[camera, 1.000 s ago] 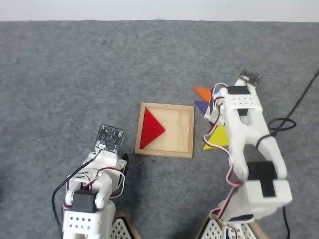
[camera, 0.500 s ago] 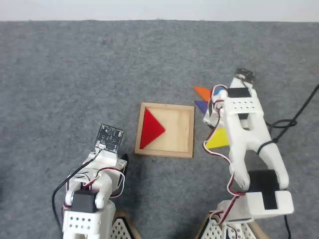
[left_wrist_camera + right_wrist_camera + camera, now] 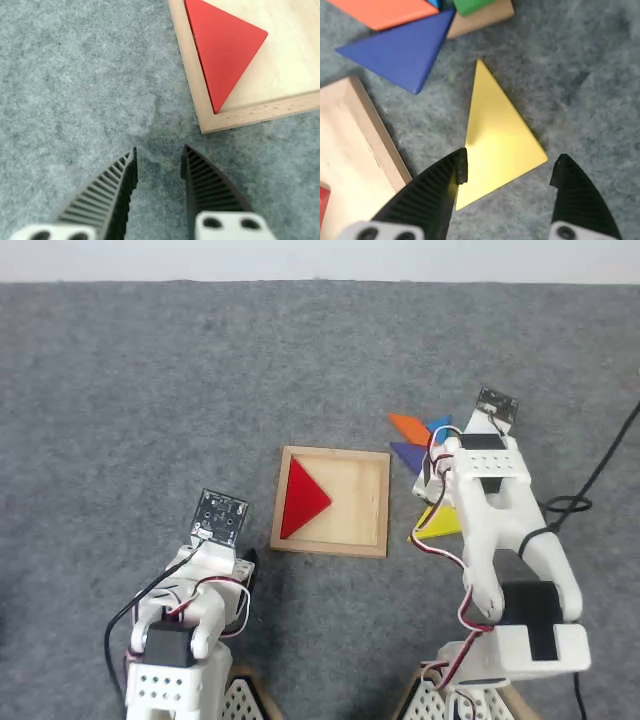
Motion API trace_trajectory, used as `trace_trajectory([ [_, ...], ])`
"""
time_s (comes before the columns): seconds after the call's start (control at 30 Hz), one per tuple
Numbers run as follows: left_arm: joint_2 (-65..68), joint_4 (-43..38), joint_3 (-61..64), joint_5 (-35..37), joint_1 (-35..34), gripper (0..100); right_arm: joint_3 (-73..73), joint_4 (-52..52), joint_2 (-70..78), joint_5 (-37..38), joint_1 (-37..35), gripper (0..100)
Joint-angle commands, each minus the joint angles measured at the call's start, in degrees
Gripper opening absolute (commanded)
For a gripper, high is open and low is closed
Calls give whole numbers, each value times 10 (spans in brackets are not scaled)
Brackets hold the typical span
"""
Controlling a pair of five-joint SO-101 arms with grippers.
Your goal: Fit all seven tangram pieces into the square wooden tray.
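Item: right gripper (image 3: 511,167). Claw spread wide and empty, poised over the yellow triangle (image 3: 495,145), with one finger above its long edge and the other outside its far corner.
- Change: over the last second the right arm drew back slightly toward its base. More of the orange piece (image 3: 408,426) and the dark blue triangle (image 3: 408,453) now shows past the arm in the high view. None of the pieces has shifted.

Item: left gripper (image 3: 159,154). Claw partly open and empty over the grey carpet (image 3: 150,370), just off a corner of the tray. Unmoved in that second.

Item: square wooden tray (image 3: 330,548). Centre of the table, between the two arms. It holds the red triangle (image 3: 300,498), lying flat against the side nearer the left arm. The rest of its floor is bare.

Item: loose pieces, on the carpet beside the tray on the right arm's side.
- Yellow triangle lies near the tray.
- Dark blue triangle, orange piece, green piece (image 3: 470,5) and plain wooden piece (image 3: 480,20) are clustered just beyond it.

Assessment: one piece is seated and the others are still outside. The small retreat reads as lining up on the yellow triangle. Closing and lifting are not yet begun.
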Motion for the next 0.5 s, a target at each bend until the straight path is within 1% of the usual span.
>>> trace_trajectory([
  [0.0,-11,2,-6,4,-3,137,-9,-23,-7,8,4,262],
  [0.3,-11,2,-6,4,-3,137,-21,-29,47,6,7,260],
  [0.47,-11,2,-6,4,-3,137,-18,-24,48,-32,4,259],
])
